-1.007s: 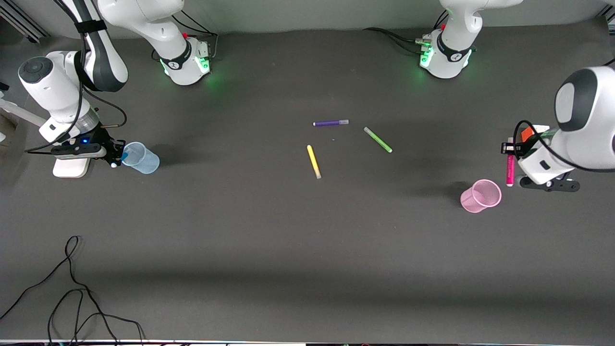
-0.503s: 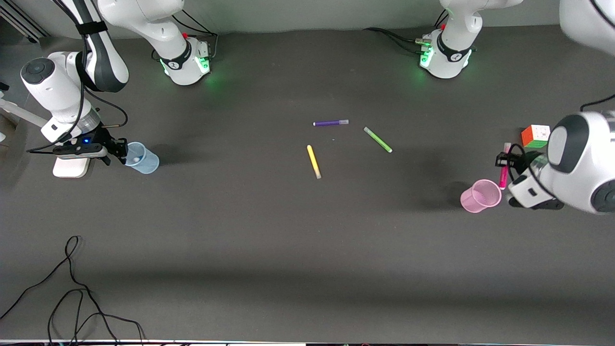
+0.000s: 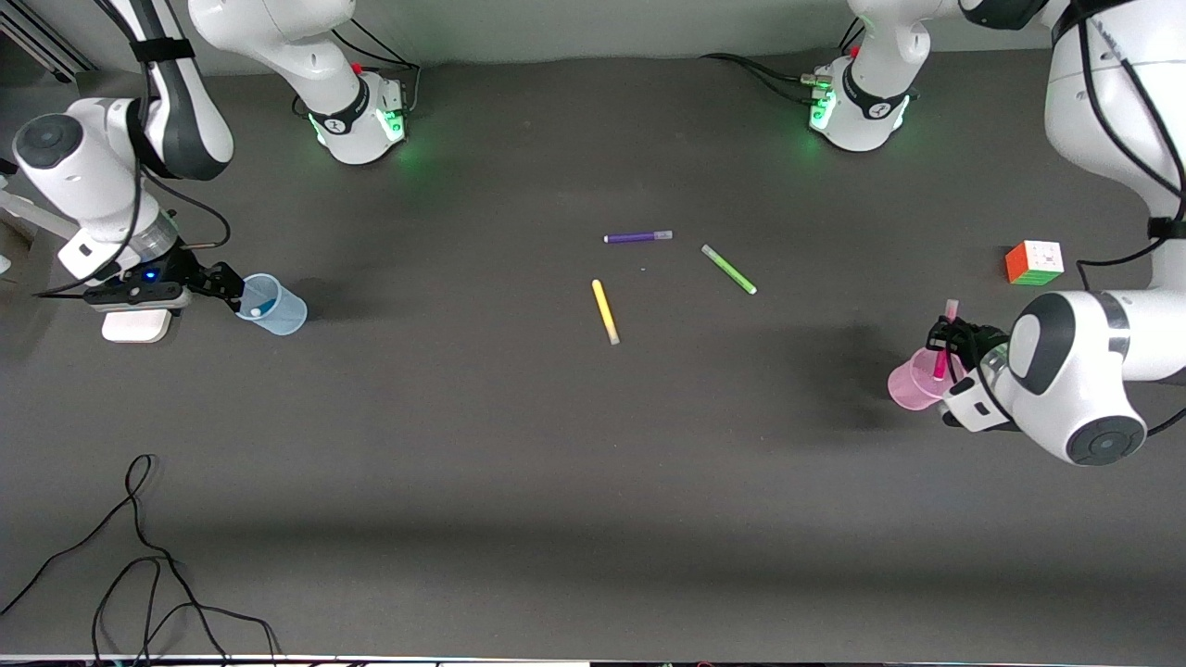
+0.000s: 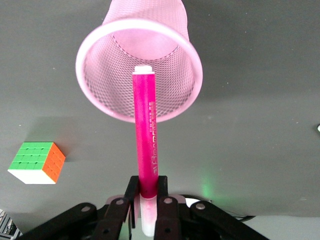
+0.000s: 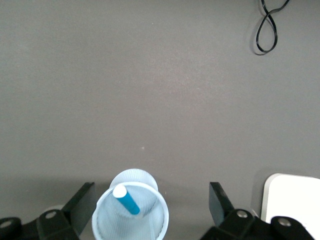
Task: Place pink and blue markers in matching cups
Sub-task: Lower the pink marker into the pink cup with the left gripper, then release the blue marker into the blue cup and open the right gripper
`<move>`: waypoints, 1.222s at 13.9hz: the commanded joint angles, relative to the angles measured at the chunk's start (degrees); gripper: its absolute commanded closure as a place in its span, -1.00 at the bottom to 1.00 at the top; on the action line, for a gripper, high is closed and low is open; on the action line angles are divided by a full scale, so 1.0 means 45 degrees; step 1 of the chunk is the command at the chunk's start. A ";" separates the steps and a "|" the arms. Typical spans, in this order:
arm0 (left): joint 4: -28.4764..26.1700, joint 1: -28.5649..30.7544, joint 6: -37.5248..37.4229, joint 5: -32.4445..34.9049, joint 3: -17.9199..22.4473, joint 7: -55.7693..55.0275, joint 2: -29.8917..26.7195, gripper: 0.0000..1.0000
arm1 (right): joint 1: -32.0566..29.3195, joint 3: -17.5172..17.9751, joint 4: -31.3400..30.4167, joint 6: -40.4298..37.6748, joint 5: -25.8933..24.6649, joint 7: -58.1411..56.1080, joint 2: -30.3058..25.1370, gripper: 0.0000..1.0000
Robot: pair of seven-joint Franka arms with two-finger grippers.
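The pink marker (image 3: 944,347) is upright in my left gripper (image 3: 954,332), which is shut on its pale-capped end. Its other end dips into the mouth of the pink mesh cup (image 3: 913,382) at the left arm's end of the table. The left wrist view shows the marker (image 4: 147,145) pointing into the cup (image 4: 115,70), with my left gripper (image 4: 148,200) clamped on it. The blue marker (image 3: 266,305) leans inside the pale blue cup (image 3: 278,310) at the right arm's end. My right gripper (image 3: 232,287) is open over that cup (image 5: 132,217), and the marker (image 5: 125,199) lies free between the fingers.
A purple marker (image 3: 638,237), a green marker (image 3: 728,270) and a yellow marker (image 3: 605,312) lie near the table's middle. A colour cube (image 3: 1033,262) sits near the left arm's end and shows in the left wrist view (image 4: 37,162). A black cable (image 3: 139,556) lies at the near edge.
My left gripper has carried the pink marker from beside the pink cup to over it and lowered its tip into the mouth. My right gripper has let go of the blue marker and drawn back slightly.
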 commanded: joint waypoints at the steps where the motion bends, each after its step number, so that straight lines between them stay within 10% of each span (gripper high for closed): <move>1: 0.0745 -0.0100 -0.0540 0.0243 -0.0008 -0.0235 0.0560 0.95 | 0.0126 0.1179 0.2204 -0.2648 0.1738 0.0065 0.0121 -1.00; 4: 0.0784 -0.0120 -0.0501 0.0282 -0.0028 -0.0216 0.0776 0.67 | 0.0106 0.1865 0.5755 -0.6437 0.2739 0.0085 0.1192 -1.00; 7: 0.0960 -0.0081 -0.0540 0.0302 -0.0028 -0.0118 0.0913 -0.98 | 0.0067 0.2373 0.8436 -0.8495 0.3151 0.0124 0.1820 -1.00; 17: 0.2290 0.0134 -0.1518 0.0263 -0.0067 -0.0665 -0.0995 -1.00 | -0.0402 0.3839 1.0846 -1.0780 0.4500 0.2714 0.2701 -1.00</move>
